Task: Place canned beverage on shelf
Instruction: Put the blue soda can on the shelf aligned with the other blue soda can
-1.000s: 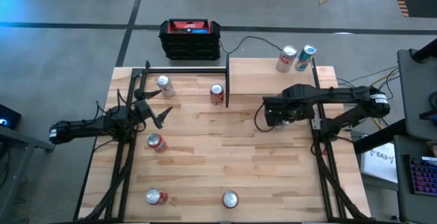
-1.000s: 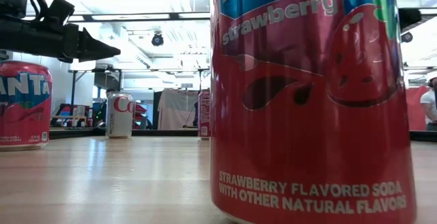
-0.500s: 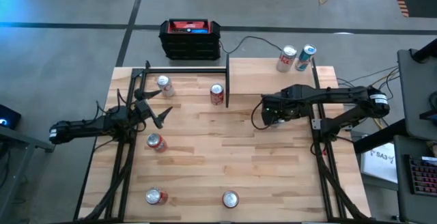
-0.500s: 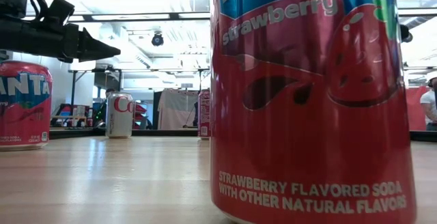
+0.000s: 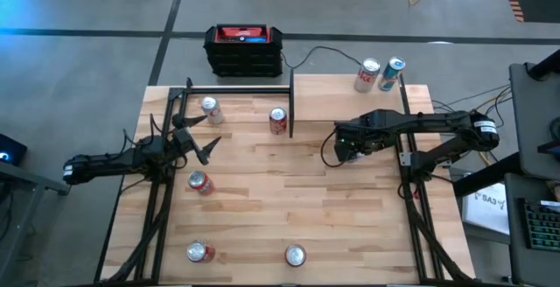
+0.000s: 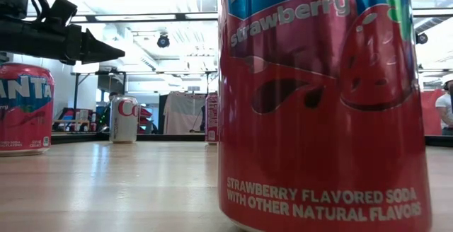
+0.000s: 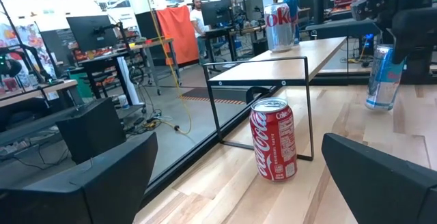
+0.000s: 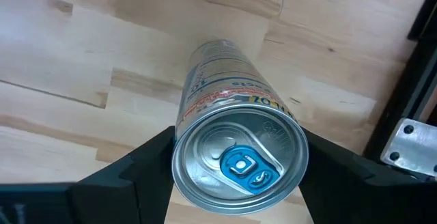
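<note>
Bright, even overhead lighting; ceiling strip lights (image 6: 141, 18) overexposed in the low view; surface (image 5: 350, 199) shadows soft; nearest can (image 6: 322, 105) slightly blurred.

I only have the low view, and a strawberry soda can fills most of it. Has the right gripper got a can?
Observer: Yes. The right gripper is closed on a slim silver can with a blue tab.
Operator: Where is it relative to the shelf?
Observer: Seen from above, it is just off the shelf's near edge, toward the table's middle.
Operator: Is anything on the shelf already?
Observer: A silver Coke can and a blue can stand on its far right part.
</note>
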Tool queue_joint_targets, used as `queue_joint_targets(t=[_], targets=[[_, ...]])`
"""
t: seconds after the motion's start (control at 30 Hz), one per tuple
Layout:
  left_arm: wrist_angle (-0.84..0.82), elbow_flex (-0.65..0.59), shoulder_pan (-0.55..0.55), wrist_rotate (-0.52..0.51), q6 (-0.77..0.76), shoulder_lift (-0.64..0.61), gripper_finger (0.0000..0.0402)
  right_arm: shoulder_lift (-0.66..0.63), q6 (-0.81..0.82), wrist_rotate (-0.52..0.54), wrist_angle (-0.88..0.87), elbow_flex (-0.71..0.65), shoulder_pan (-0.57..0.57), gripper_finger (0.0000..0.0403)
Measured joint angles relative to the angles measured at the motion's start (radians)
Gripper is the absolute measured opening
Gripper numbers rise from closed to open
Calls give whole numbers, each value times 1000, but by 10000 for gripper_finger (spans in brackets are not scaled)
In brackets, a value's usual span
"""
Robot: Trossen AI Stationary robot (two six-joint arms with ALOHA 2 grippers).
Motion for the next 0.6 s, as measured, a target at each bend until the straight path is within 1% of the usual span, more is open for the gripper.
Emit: queue_joint_targets(t=[0.2,0.37,0.47,0.6], targets=[[0,0,0,0,0,0,399,0,-28,0,9,-11,0,247],[0,0,0,0,0,0,399,0,-20,0,9,-14,0,249],[0,0,0,0,0,0,399,0,-14,0,9,-14,0,262],[0,0,0,0,0,0,399,0,-12,14,11,-14,0,289]])
